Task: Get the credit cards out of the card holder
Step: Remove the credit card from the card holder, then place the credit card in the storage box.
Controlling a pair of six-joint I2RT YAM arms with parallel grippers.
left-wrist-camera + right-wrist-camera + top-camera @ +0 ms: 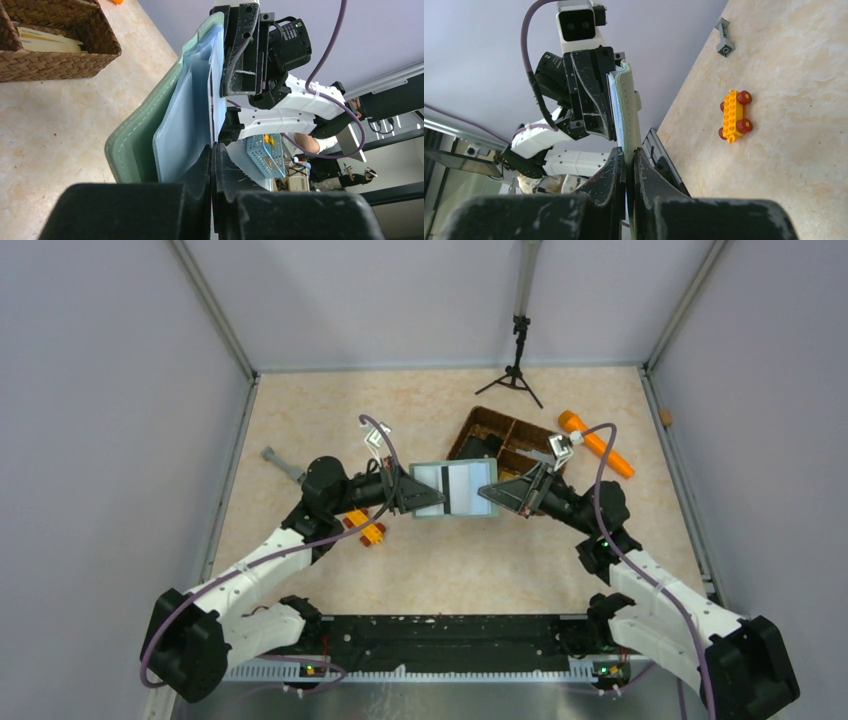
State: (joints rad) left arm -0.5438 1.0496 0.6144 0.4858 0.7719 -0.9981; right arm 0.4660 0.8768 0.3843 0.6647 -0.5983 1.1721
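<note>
Beige bench, sage grey-green folding card holder open above its middle, left end effector clamped on a card in it and right end effector on its edge, print on papers in brown woven basket unreadable.

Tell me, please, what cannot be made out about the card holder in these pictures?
- Top view: the card holder is too small to show any print on its white card; fingers of the left gripper and right gripper cover its ends.
- Left wrist view: it is edge-on; its blue sleeves hide all but the edge of a white card.
- Right wrist view: only its thin edge shows, beside the left gripper.
- Top view: the right arm covers part of the basket.
</note>
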